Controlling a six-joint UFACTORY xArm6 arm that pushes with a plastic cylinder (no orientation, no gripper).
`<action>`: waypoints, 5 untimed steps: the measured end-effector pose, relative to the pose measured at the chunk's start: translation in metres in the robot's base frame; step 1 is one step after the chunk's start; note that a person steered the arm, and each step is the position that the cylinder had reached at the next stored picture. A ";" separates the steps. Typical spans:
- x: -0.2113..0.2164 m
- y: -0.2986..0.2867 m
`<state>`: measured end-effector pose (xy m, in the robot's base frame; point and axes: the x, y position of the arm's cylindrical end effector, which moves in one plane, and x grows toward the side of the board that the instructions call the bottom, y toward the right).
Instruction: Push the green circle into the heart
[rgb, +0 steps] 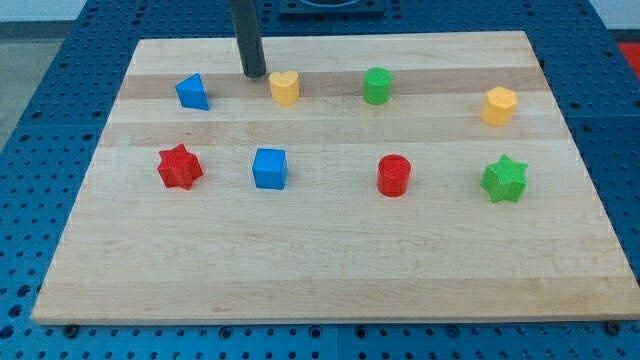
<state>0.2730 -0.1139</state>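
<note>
The green circle (377, 86) stands near the view's top, right of centre. The yellow heart (285, 87) stands to its left, a bit more than two blocks' widths away. My tip (254, 74) rests on the board just left of the heart and slightly above it, between the heart and the blue triangle (192, 92). The tip touches no block. The heart lies between my tip and the green circle.
A yellow hexagon (500, 105) is at the upper right. A red star (180, 166), a blue cube (270, 168), a red cylinder (394, 175) and a green star (503, 179) form a row across the middle of the wooden board (320, 260).
</note>
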 end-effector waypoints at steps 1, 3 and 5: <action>0.024 0.060; 0.062 0.125; 0.009 0.059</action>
<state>0.2821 -0.0554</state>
